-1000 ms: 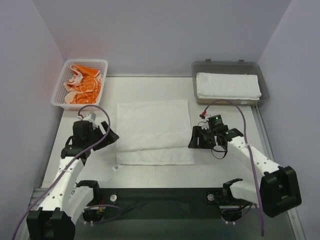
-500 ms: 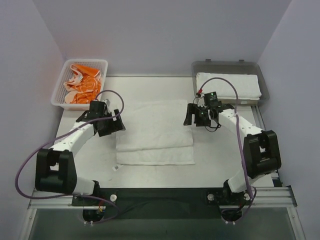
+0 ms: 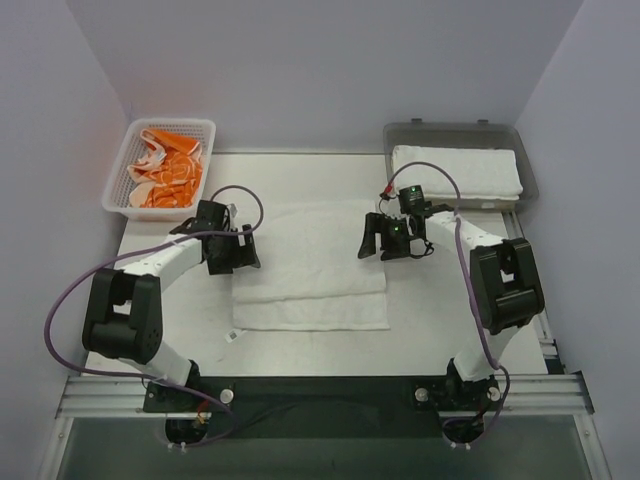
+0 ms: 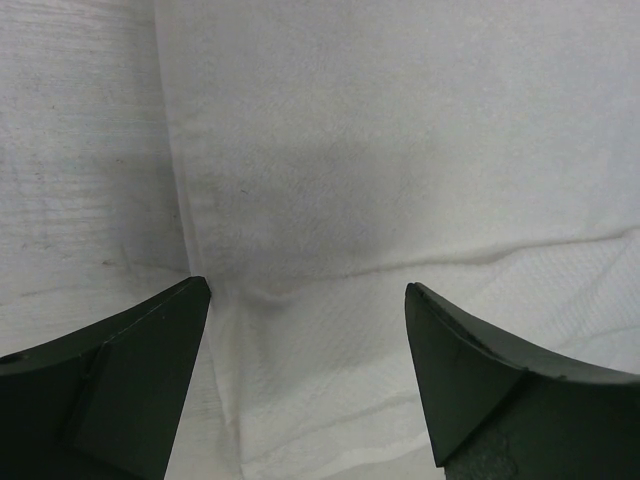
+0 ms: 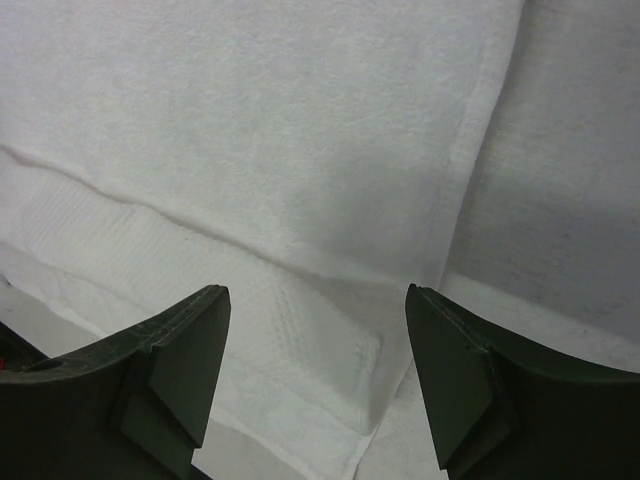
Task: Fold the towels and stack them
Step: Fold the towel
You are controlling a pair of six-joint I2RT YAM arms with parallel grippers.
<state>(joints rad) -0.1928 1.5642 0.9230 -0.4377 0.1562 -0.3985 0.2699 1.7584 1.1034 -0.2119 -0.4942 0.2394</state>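
The white terry towel (image 3: 310, 262), folded over once, lies flat beneath both sets of jaws. The left gripper (image 3: 237, 260) and right gripper (image 3: 385, 246) gape wide and empty, each with a side hem between its jaws. The cloth looks soft, light and limp, so pinch both layers at the hem.

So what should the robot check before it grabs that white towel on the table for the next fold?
1. Is the left gripper open and holding nothing: ok.
2. Is the right gripper open and holding nothing: ok.
3. Does each gripper sit over its own side edge of the white towel: ok.
4. Is there contact with the cloth: cannot tell.
5. Is the towel lying flat with one fold made: ok.
6. Does the grey tray hold a folded white towel to stack on: ok.
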